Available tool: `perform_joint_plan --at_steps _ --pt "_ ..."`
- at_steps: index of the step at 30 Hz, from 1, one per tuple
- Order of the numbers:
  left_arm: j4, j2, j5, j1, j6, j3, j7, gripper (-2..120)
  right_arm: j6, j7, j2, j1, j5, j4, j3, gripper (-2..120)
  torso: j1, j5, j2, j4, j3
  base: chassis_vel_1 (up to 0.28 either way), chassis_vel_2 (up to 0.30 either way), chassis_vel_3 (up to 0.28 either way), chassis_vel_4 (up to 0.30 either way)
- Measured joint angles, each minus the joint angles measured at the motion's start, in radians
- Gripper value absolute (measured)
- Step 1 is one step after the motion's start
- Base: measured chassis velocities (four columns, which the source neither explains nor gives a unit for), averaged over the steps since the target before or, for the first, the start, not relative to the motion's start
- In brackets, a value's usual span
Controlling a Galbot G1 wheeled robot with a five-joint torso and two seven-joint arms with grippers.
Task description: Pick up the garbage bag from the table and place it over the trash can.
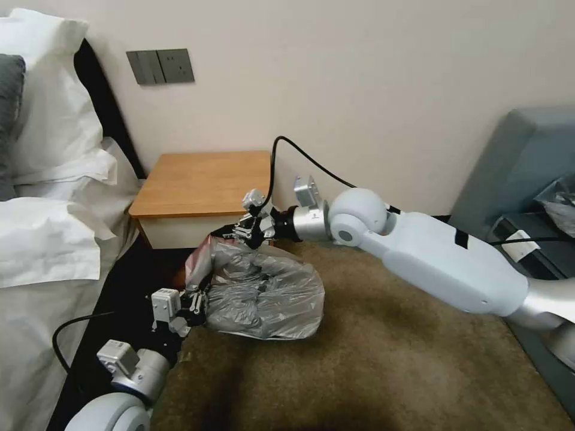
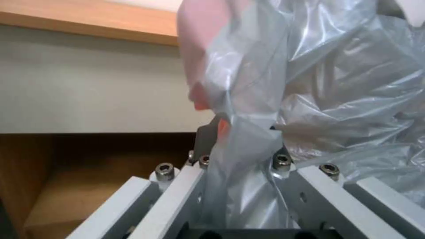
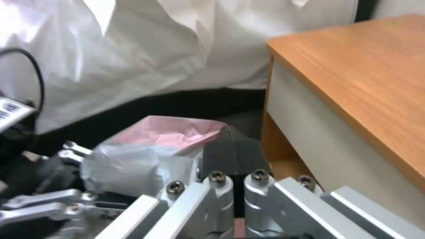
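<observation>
Head view first: the crinkled, translucent silvery-grey plastic garbage bag with the pink rim (image 1: 263, 290) is off the desk and hangs between the two arms, low over the brown carpet (image 1: 389, 359). The small square orange-brown wooden desk with a white drawer front (image 1: 203, 179) sits at about 11 o'clock from the bag, top bare. The right pincer (image 1: 248, 230) has the bag's rim at its 12 o'clock edge, just in front of the drawer front. The left pincer (image 1: 194, 302) has the 9 o'clock edge, beside the white bedding (image 1: 54, 239).

Left wrist view: the left pincer (image 2: 241, 132) is clamped on a bunched fold of the bag (image 2: 336, 93), film running down between the fingers (pink rim blurred up close). The desk (image 2: 88, 23) is right behind it.

Right wrist view: the right pincer (image 3: 232, 149) has its dark pads pressed together, with the pink rim of the bag (image 3: 168, 132) caught at them. The desk (image 3: 354, 73) is alongside and the left pincer (image 3: 53, 199) is farther off.
</observation>
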Motion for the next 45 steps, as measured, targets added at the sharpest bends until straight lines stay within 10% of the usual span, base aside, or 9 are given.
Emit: perform_joint_plan --at_steps 18,28,32,45 --pt "-0.002 -0.022 -0.001 0.016 -0.024 0.0 0.026 7 0.012 -0.013 0.022 0.094 0.056 -0.105 -0.015 7 0.0 0.0001 0.0 0.0 0.0 0.0 0.0 0.0 0.0" --pt "-0.015 -0.042 -0.146 0.005 0.036 0.005 -0.148 7 -0.124 0.392 -0.117 -0.04 0.256 0.243 0.16 45 0.0 0.0003 0.0 -0.0002 0.0 0.0 0.0 0.0 0.0" --pt "-0.017 -0.046 -0.167 -0.006 0.053 0.018 -0.217 7 -0.165 0.365 -0.2 -0.055 0.246 0.356 0.164 60 0.0 0.0002 0.0 -0.0005 0.0 0.0 0.0 0.0 0.0" --pt "-0.029 -0.046 -0.135 -0.017 0.057 0.037 -0.254 7 -0.258 0.135 -0.147 0.051 -0.208 0.424 -0.086 22 0.0 -0.0001 0.0 0.0001 0.0 0.0 0.0 0.0 0.0"
